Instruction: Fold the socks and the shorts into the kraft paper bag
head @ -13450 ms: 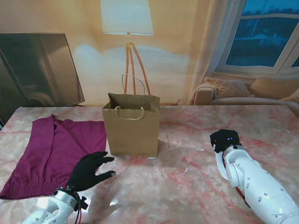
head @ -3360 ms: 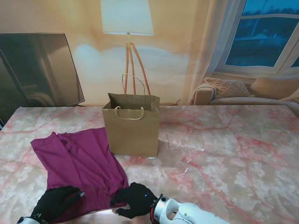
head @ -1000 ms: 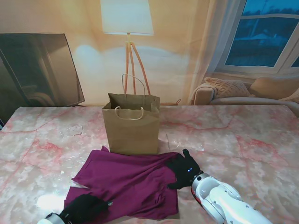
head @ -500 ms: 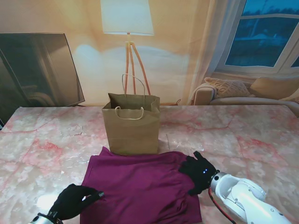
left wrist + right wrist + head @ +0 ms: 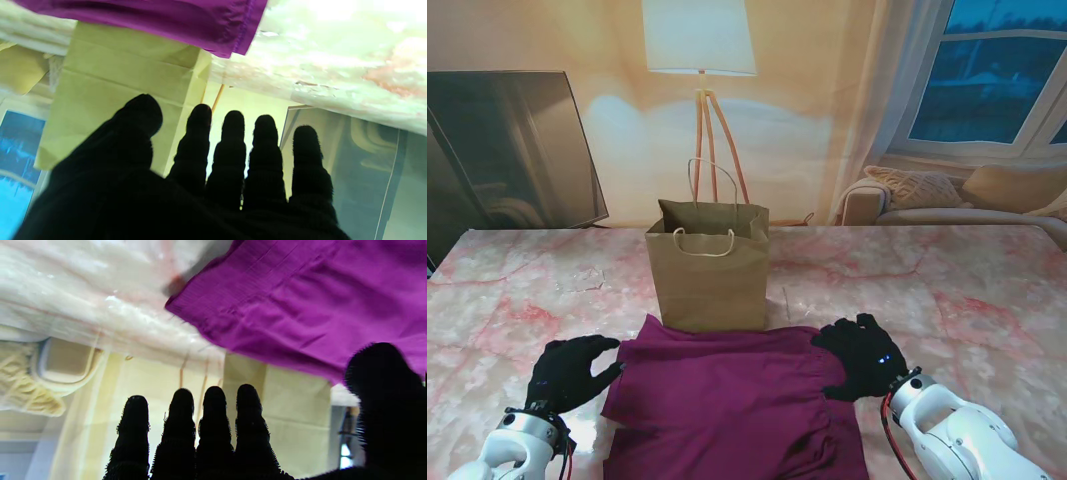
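Note:
Purple shorts [image 5: 732, 405] lie spread flat on the marble table, just nearer to me than the upright kraft paper bag [image 5: 710, 268]. My left hand [image 5: 570, 371] hovers at the shorts' left edge, fingers apart and holding nothing. At the cloth's right edge floats my right hand [image 5: 861, 355], also spread and empty. In the left wrist view the shorts' corner [image 5: 186, 23] and the bag [image 5: 126, 90] lie past the straight fingers [image 5: 230, 150]. The right wrist view shows the shorts [image 5: 300, 303] and the bag [image 5: 293, 413] beyond straight fingers [image 5: 213, 420]. I see no socks.
The table [image 5: 987, 300] is pink-veined marble. Behind it stand a floor lamp [image 5: 699, 60], a dark screen [image 5: 507, 150] at the left and a sofa [image 5: 947, 195] at the right under a window.
The shorts were dragged from the table's left to in front of the bag and spread flat. Both hands have since moved to the cloth's left and right edges.

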{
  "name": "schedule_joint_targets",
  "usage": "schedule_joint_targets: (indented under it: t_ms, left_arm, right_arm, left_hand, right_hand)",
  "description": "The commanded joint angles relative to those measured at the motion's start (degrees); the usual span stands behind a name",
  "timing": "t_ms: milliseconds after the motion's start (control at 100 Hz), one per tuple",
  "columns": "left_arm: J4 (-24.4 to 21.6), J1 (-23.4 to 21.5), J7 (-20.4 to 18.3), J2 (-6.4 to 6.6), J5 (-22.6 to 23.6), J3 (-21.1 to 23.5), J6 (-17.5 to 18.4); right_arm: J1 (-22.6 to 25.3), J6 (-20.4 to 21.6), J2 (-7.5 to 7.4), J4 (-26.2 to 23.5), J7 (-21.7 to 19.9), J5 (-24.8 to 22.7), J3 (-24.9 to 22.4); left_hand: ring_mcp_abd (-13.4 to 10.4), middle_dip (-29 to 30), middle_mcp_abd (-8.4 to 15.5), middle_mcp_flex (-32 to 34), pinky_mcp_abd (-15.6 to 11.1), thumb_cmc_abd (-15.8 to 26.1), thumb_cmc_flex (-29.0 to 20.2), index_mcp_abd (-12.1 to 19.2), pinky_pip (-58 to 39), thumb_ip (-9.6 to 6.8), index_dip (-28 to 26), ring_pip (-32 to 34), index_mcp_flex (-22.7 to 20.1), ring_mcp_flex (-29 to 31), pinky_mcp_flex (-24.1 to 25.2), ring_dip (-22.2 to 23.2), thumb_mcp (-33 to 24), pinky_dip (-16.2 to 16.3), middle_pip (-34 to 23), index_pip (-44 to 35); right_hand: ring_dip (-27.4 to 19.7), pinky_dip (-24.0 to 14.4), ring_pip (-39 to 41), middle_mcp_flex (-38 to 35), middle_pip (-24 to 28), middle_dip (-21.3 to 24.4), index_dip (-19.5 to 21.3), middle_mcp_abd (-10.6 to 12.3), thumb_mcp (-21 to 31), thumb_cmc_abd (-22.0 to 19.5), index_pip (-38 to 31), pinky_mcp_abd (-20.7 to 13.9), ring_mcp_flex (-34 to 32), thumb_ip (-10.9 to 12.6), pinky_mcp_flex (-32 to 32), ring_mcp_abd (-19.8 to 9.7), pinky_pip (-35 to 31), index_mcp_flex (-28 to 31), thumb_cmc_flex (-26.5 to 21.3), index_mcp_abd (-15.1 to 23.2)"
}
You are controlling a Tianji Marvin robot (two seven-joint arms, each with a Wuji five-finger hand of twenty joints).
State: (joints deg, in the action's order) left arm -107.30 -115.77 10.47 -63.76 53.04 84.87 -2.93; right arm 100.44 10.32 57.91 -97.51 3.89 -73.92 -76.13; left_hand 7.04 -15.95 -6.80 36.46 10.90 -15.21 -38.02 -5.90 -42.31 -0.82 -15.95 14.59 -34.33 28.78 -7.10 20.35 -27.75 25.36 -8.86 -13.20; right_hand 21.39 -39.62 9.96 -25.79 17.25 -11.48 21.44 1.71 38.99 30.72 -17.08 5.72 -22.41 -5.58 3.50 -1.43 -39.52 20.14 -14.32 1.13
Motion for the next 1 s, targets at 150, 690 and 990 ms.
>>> schedule_joint_targets:
  t_ms: [150, 690, 990]
  left_arm:
    - [6.49, 8.16, 0.16, 0.29, -1.87, -2.99, -1.27]
    - [22.06, 23.95, -3.64, 1.17, -4.07, -12.12, -1.85]
    - [30.33, 30.38, -4.08, 1.22, -6.00, -17.86, -1.94]
  right_arm:
    - [-6.41, -8.75, 1.75, 2.85, -1.76, 5.89, 4.66]
    - [-19.06, -21.10, 2.18, 14.43, -5.02, 11.10, 17.91]
    - [-23.15, -23.52, 2.09, 18.37, -6.70, 12.52, 22.95]
  left_hand:
    - [-2.76, 1.50, 3.44, -2.34, -0.07, -0.85, -6.26, 1.44, 1.86, 4.32, 1.87, -1.85, 1.57, -1.37, 0.87, -0.96, -7.82, -0.21, 0.22, 0.76]
    - [-1.99, 2.77, 5.63, -6.64, -0.05, -8.64, 0.05, 2.04, 4.41, 6.09, 4.89, -1.16, 7.91, -3.68, 4.36, -0.25, -13.89, -0.10, -0.19, 1.16]
    - [-0.55, -5.66, 4.54, -3.59, -0.46, -13.53, 3.73, -2.05, 6.51, 7.00, 7.51, 3.69, 14.67, -4.38, 6.74, 7.34, -15.62, 0.18, -6.57, 5.92]
  right_hand:
    - [-2.46, 4.62, -0.27, -4.68, 1.96, -1.13, -0.42, -1.13, -9.58, -9.19, -4.25, 1.60, -8.56, 3.72, 11.68, 2.70, -3.90, 3.79, -17.53, -0.36]
    - [-0.63, 4.37, 2.18, -2.49, 3.65, -1.93, -1.61, -1.86, -10.97, -3.03, -5.01, 1.57, -9.49, 2.37, 14.65, 3.41, -10.90, 2.34, -17.98, -1.64]
    - [13.88, 2.19, 20.57, -4.54, 8.19, -3.72, -2.93, -2.29, 26.56, 7.74, -5.21, 1.15, -20.03, -2.03, 19.71, 2.66, -17.32, 1.51, -6.98, -2.42]
